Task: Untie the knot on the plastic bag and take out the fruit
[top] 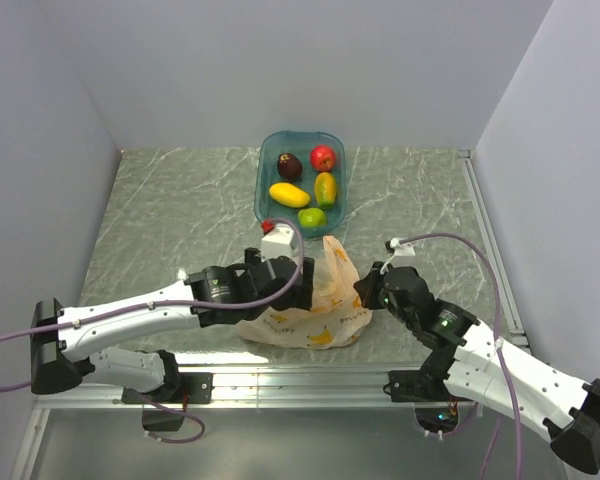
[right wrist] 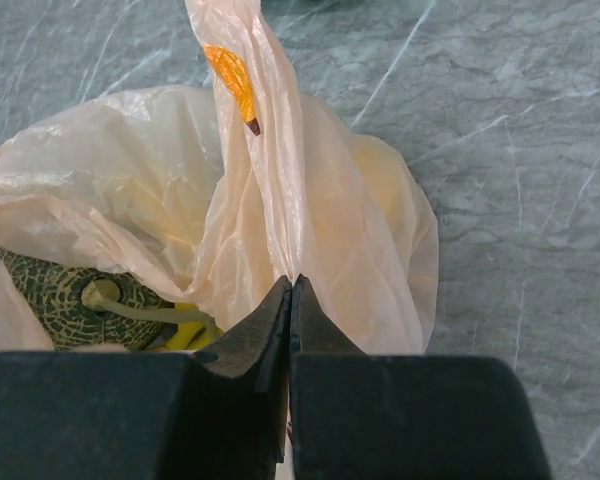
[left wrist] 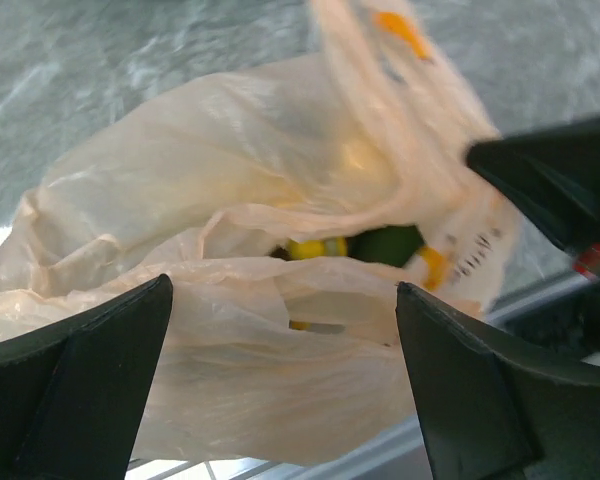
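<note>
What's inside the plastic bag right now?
Through the plastic bag's open mouth: a netted green melon with its stem and a yellow fruit beside it. The crinkled film hides whatever else is in there.

One plastic bag (top: 305, 305) is lying by the table's (top: 160, 200) near edge, with one netted green melon (right wrist: 55, 295) showing inside (its other contents are too hidden to count). One blue tub (top: 306, 176) is sitting toward the far edge, holding five fruits: one dark purple fruit (top: 290, 165), one red apple (top: 323, 157), one yellow fruit (top: 289, 194), one yellow-orange fruit (top: 325, 188) and one green lime (top: 312, 217).
</note>
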